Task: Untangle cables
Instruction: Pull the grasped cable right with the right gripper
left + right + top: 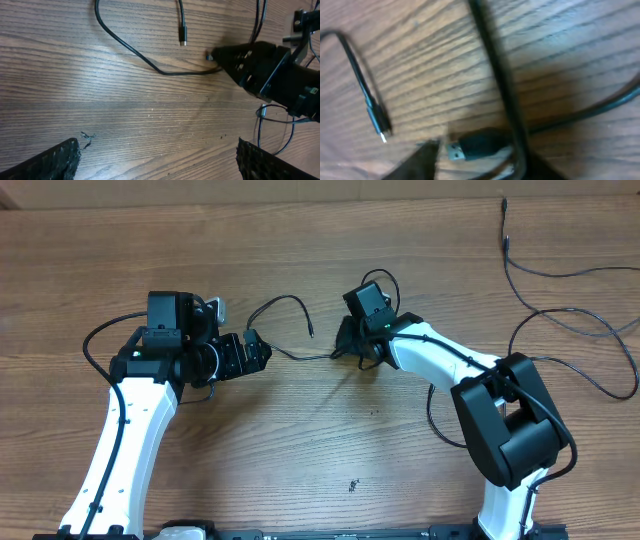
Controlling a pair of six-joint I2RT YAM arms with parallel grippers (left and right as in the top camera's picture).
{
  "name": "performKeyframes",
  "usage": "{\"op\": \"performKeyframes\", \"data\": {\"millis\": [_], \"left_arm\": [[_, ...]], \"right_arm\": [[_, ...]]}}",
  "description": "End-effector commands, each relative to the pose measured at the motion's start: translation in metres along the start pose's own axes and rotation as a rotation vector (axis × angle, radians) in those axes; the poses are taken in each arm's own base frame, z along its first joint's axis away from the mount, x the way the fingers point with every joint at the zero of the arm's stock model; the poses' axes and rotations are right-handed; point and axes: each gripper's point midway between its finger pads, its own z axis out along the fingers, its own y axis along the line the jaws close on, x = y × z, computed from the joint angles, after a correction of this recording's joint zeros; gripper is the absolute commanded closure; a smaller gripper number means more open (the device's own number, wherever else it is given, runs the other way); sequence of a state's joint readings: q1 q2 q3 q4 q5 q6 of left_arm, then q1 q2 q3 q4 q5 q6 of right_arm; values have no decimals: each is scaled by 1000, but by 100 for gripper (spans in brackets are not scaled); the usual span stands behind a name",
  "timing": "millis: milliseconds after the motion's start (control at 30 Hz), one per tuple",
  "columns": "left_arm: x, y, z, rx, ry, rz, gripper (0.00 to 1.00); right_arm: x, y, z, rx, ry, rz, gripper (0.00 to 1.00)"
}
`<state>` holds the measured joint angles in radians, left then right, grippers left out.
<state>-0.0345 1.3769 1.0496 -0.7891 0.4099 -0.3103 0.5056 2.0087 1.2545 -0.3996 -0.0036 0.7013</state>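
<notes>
Two thin black cords lie on the wooden worktop (pixel 300 460). The short cable (pixel 290 298) sits mid-worktop between the two arms: it loops up in an arc and hangs back down to a free tip, and its other run trails rightward to the right pincer (pixel 340 350). The long cable (pixel 570 275) sprawls in loose curves at the far right, part of it running under the right arm. The overhead view alone shows both cords and their spacing. The left wrist view adds detail on the short one, showing a slim silver-tipped plug (pixel 183 36) lying free on the wood and the opposite end meeting the tip of the right pincer. The left pincer (pixel 262 352) is spread wide and holds nothing, its padded fingers (pixel 60 160) in the bottom corners of that view. The right wrist view is blurred. A broader plug (pixel 472 144) with a metal mouth lies between that pincer's fingertips, crossed by a dark cord. The pincer does not grip it yet.
</notes>
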Motion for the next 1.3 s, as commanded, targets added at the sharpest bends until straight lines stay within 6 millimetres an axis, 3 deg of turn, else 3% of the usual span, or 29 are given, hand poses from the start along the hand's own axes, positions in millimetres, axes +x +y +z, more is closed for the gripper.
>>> {"op": "performKeyframes", "data": {"millis": [0,200,233,467,667,900,1033,1167,1267], "left_arm": [[-2,0,0,-2,-4,19,0],[-2,0,0,-2,-4,19,0],[-2,0,0,-2,-4,19,0],[-2,0,0,-2,-4,19,1],[-2,0,0,-2,-4,19,0],[-2,0,0,-2,-4,19,0],[-2,0,0,-2,-5,19,0],[-2,0,0,-2,-4,19,0],[-2,0,0,-2,-4,19,0]], "right_arm": [[11,-5,8,22,30,-4,66],[21,-6,8,39,58,-15,86],[25,-5,7,44,66,-20,95],[33,-5,1,52,98,-26,96],[19,8,-31,7,52,-27,96],[-11,41,-112,-136,-89,-35,96],[-21,51,-178,-218,-172,-38,96],[-19,49,-230,-247,-203,-42,96],[-12,42,-258,-245,-201,-41,96]]}}
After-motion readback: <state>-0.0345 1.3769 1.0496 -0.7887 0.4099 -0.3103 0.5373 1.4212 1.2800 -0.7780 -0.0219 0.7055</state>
